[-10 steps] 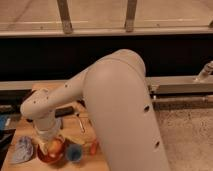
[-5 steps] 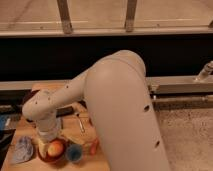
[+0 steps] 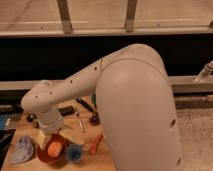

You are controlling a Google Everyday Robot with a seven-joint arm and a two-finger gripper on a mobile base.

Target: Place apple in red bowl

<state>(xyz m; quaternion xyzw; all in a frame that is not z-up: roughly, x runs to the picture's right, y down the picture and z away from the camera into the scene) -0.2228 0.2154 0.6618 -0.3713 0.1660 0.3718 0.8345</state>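
The red bowl [image 3: 42, 155] sits on the wooden table at the lower left. The apple [image 3: 55, 148], round and yellow-orange, lies inside the bowl. My gripper [image 3: 46, 136] hangs from the white wrist just above the bowl's back-left rim, close over the apple. The big white arm fills the middle and right of the view and hides much of the table.
A small blue cup [image 3: 75, 153] stands right of the bowl, with a long orange carrot-like thing [image 3: 96, 143] beside it. A blue-grey cloth [image 3: 22, 150] lies to the left. Black tools [image 3: 83, 104] and a dark round object [image 3: 94, 119] lie behind. The wooden table [image 3: 75, 134] ends at a dark wall.
The wrist has drawn up and back a little from the bowl. The apple shows more fully inside the bowl than before.
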